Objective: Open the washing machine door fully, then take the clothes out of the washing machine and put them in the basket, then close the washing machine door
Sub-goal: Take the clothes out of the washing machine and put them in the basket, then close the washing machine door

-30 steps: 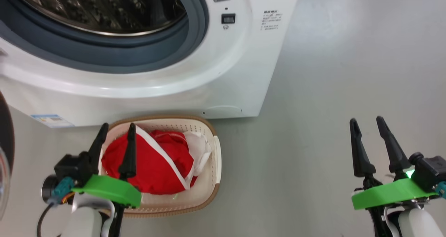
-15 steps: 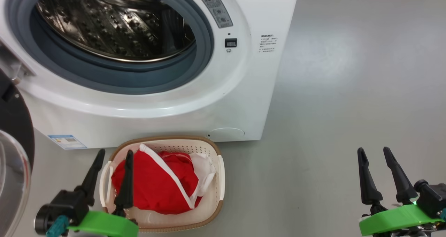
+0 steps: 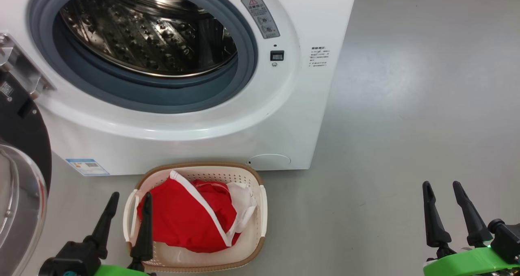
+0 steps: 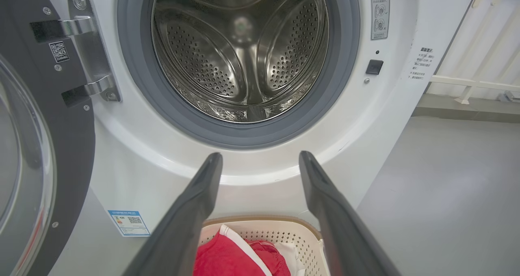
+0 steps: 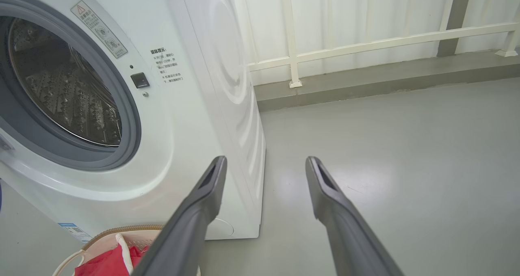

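Hanging open leftward, washing machine door

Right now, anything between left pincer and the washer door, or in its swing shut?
Nothing visible between the left pincer and the washing machine door, which stands open at left. The basket sits on the floor just before the washing machine. Whether the door's swing clears it I cannot tell.

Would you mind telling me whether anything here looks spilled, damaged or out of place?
Nothing stands out. The clothes lie inside the basket, none on the floor; the washing machine looks empty, and the door stands open at the left.
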Tool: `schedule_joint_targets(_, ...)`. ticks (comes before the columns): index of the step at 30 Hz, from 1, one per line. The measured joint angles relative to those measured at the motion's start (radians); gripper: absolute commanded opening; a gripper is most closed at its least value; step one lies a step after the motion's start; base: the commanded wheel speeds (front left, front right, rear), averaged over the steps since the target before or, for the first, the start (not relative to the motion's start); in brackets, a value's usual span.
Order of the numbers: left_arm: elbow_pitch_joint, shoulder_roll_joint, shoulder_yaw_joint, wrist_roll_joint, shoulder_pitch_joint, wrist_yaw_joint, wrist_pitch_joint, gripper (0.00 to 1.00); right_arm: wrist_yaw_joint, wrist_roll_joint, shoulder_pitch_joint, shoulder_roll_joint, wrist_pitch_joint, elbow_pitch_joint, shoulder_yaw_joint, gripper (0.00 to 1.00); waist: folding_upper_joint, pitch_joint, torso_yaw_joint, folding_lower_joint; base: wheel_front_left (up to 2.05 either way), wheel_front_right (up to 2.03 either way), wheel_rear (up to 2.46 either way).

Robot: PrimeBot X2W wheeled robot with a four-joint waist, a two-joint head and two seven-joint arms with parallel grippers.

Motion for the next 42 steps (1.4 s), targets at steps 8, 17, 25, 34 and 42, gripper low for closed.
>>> schedule_joint_targets(8, -0.007, -0.007, 0.0, 0.0, 0.0, 0.0, 0.0, 1.0, 0.0, 0.0, 0.0, 0.0, 0.0, 0.0, 0.0, 1.0, 0.0, 0.0, 0.003, 0.0, 0.0, 0.0, 0.0)
schedule_joint_targets(17, -0.007, -0.007, 0.0, 0.0, 0.0, 0.0, 0.0, 1.0, 0.0, 0.0, 0.0, 0.0, 0.0, 0.0, -0.001, 1.0, 0.0, 0.001, 0.005, 0.0, -0.59, 0.59, 0.0)
schedule_joint_targets(25, -0.007, -0.007, -0.001, 0.0, 0.0, 0.0, 0.0, 1.0, 0.0, 0.0, 0.0, 0.0, 0.0, 0.0, -0.001, 1.0, 0.0, -0.003, 0.007, 0.0001, -1.54, 1.54, 0.0)
schedule_joint_targets(34, -0.008, -0.007, -0.011, -0.002, 0.004, 0.0, 0.0, 1.0, 0.0, 0.0, 0.0, 0.0, 0.0, 0.0, 0.0, 1.0, 0.0, -0.009, 0.01, 0.0, -0.85, 0.85, 0.0)
schedule_joint_targets(42, -0.008, -0.006, -0.013, -0.002, 0.004, 0.0, 0.0, 1.0, 0.0, 0.0, 0.0, 0.0, 0.0, 0.001, 0.0, 1.0, 0.0, -0.011, 0.012, 0.0, -0.03, 0.03, 0.0)
